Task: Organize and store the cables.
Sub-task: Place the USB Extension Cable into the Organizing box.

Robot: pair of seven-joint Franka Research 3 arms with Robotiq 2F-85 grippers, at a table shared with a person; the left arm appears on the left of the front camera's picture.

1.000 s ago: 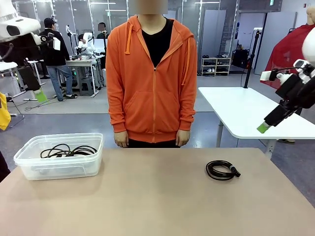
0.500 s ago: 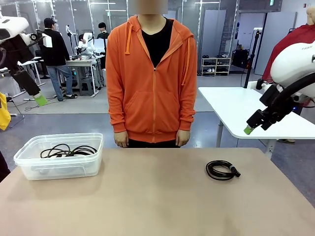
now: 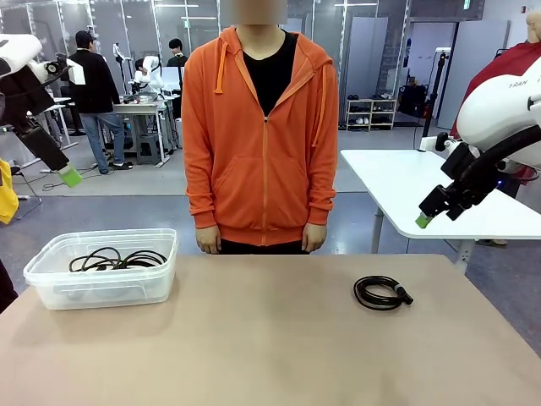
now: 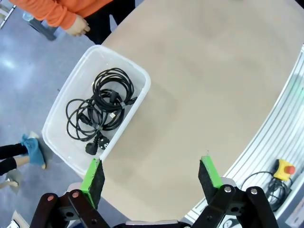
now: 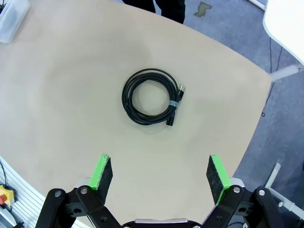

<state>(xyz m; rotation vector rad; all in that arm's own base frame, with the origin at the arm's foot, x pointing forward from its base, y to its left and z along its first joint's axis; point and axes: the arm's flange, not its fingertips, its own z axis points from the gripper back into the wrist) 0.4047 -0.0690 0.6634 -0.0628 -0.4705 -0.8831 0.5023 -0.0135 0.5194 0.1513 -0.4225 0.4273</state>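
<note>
One coiled black cable (image 3: 381, 293) (image 5: 150, 96) lies alone on the right half of the table, bound with a tie, plug ends at its side. Other cables (image 3: 117, 259) (image 4: 99, 108) lie tangled inside the clear plastic tub (image 3: 51, 288) (image 4: 142, 83) at the table's left. My right gripper (image 3: 424, 220) (image 5: 159, 176) hangs open high above the table's right edge, looking down on the lone coil. High at the far left, above and beyond the tub, my left gripper (image 3: 70, 177) (image 4: 151, 175) is open too. Neither holds anything.
A person in an orange hoodie (image 3: 260, 127) stands at the far edge, arms down, one hand (image 4: 76, 26) near the tub. A white table (image 3: 406, 186) stands behind on the right. The table's middle is bare tan surface (image 3: 254, 338).
My right arm has swung inward and down a little, its gripper moving left. My left gripper has shifted slightly down at the far left. The cables and the person have stayed still.
</note>
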